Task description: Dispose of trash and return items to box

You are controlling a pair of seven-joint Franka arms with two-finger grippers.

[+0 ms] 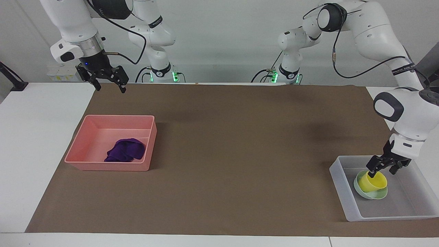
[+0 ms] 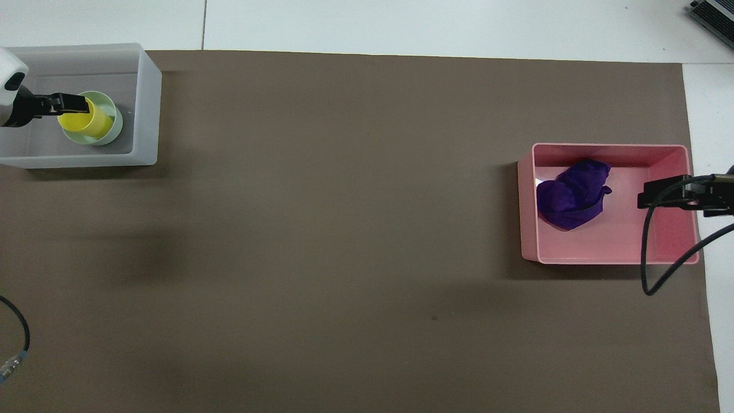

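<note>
The yellow cup (image 1: 372,182) (image 2: 87,120) stands tilted in the mint-green bowl (image 1: 376,196) (image 2: 116,124), inside the translucent box (image 1: 340,187) (image 2: 147,103) at the left arm's end of the table. My left gripper (image 1: 381,170) (image 2: 77,103) hangs open just over the cup's rim and holds nothing. The purple cloth trash (image 1: 125,150) (image 2: 573,194) lies in the pink bin (image 1: 109,166) (image 2: 613,253) at the right arm's end. My right gripper (image 1: 111,89) (image 2: 651,195) is open and empty, up in the air over the bin.
A brown mat (image 1: 240,144) covers most of the white table (image 1: 34,137). A black cable (image 2: 659,269) loops down from the right arm over the pink bin's corner. Another cable end (image 2: 14,344) shows at the left arm's side.
</note>
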